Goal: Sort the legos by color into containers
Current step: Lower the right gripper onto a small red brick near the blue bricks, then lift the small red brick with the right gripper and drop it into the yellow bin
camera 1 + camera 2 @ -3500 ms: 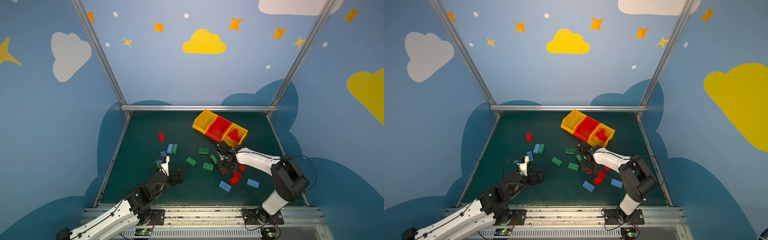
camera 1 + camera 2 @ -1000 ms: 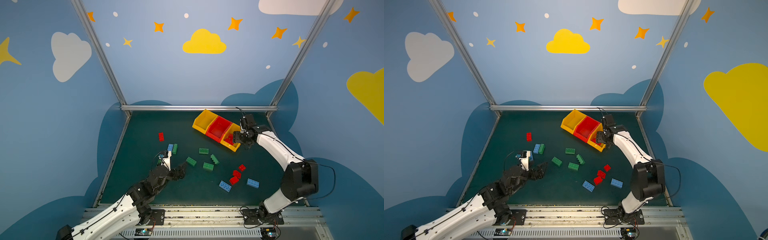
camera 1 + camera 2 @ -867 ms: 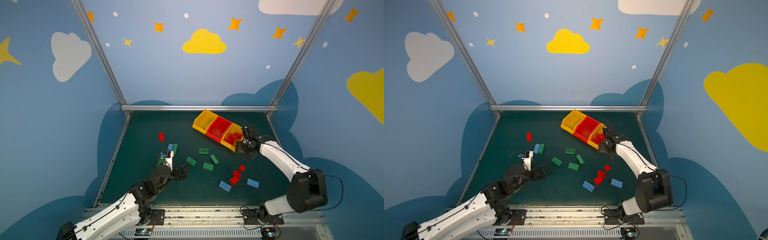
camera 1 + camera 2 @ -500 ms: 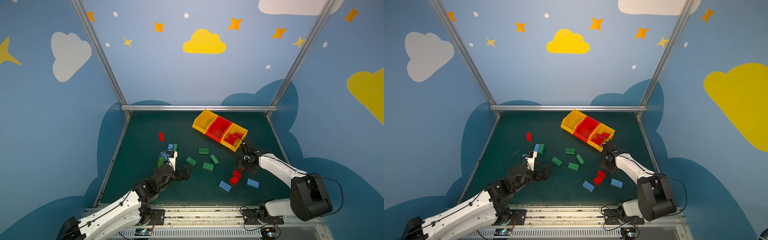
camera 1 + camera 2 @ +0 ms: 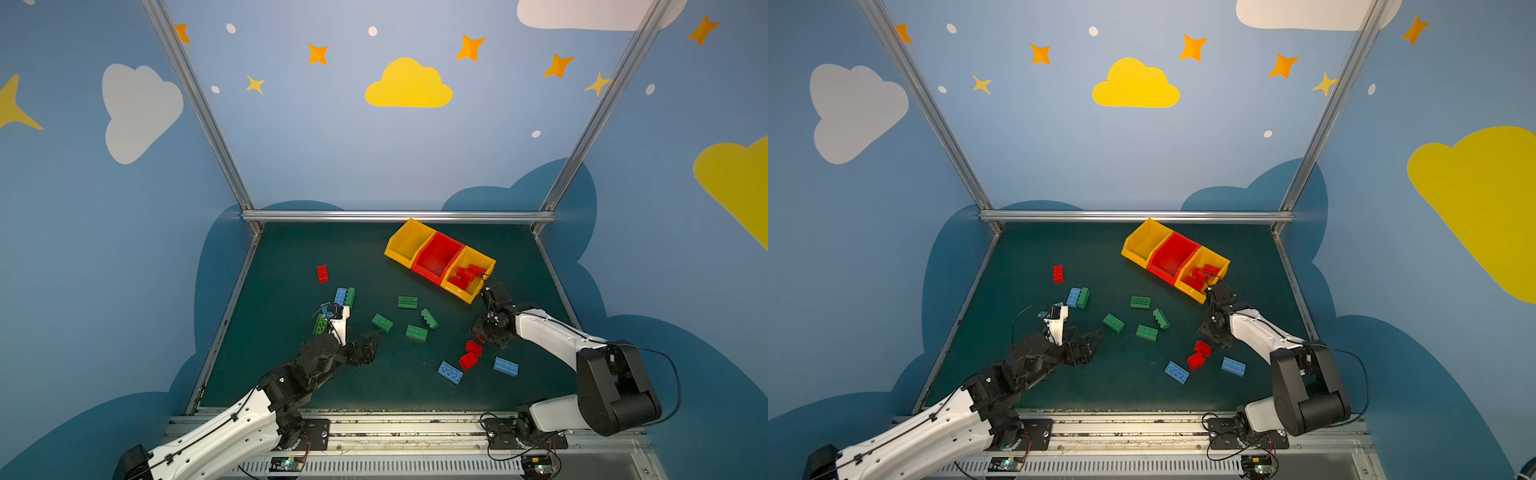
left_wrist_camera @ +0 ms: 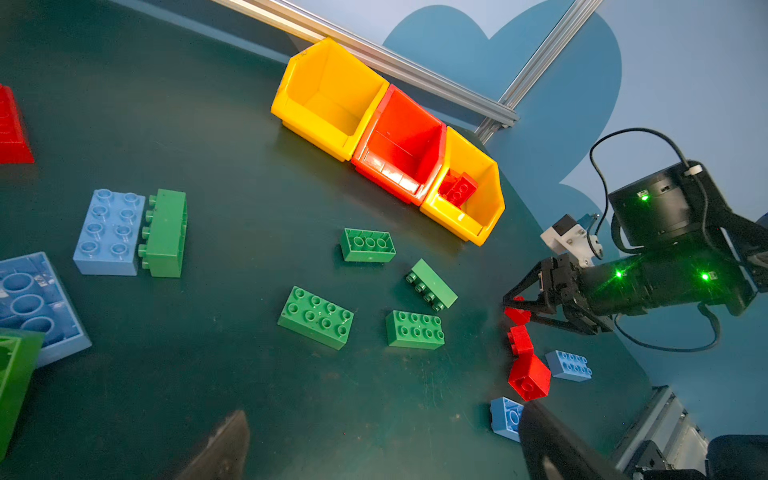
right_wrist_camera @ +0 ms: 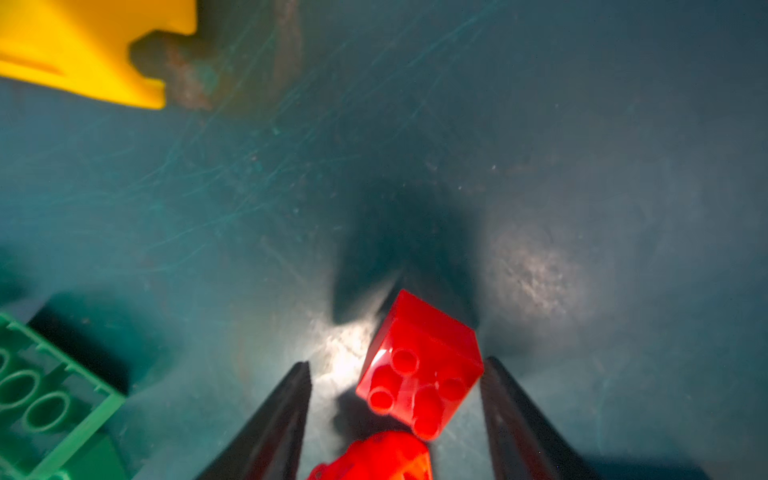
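small red lego point(image 7: 419, 365) between right fingers point(image 7: 515, 419), nearer one

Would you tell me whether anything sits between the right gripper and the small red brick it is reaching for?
Nothing visible does. In the right wrist view the small red brick lies on the mat inside the open right gripper; a second red brick sits close beside it, toward the wrist.
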You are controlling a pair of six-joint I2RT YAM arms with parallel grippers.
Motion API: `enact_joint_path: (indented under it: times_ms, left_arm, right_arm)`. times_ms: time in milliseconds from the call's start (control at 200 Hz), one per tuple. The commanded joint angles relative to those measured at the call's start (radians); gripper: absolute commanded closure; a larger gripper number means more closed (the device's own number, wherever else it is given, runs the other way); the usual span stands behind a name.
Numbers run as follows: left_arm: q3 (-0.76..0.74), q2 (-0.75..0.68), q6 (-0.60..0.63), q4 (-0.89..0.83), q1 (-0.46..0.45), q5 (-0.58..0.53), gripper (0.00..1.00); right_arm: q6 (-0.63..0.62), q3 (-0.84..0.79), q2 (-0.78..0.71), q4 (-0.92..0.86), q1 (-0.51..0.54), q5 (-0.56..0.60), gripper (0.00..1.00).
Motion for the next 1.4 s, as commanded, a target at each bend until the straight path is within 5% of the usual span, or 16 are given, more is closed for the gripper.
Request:
enact_joint_path:
  times_ms: [0, 310, 696, 1156, 1291, 1396]
  left_arm:
    - [-0.007, 0.004, 0.004, -0.011, -0.001, -0.015, 0.00]
    - [-0.004, 0.052, 0.025, 0.020, -0.001, -0.011, 0.00]
    - [0.169, 0.318, 0.063, 0.020, 0.003, -0.005, 0.00]
    - [0.316, 0.548, 0.086, 0.003, 0.008, -0.037, 0.00]
    - [0.333, 0.555, 0.103, -0.033, 0.011, -0.055, 0.00]
    - [0.329, 0.541, 0.107, -0.042, 0.017, -0.061, 0.00]
  right_arm:
    - [0.025, -0.003, 0.024, 0.011, -0.009, 0.004, 0.45]
    - [-0.040, 0.051, 0.063, -0.021, -0.009, 0.005, 0.74]
    - [-0.145, 0.381, 0.030, -0.135, -0.019, 0.081, 0.73]
    - [-0.241, 0.911, 0.506, -0.144, -0.112, 0.020, 0.71]
    - [-0.242, 0.965, 0.586, -0.144, -0.125, -0.017, 0.64]
    - [-0.269, 0.972, 0.600, -0.130, -0.127, -0.072, 0.32]
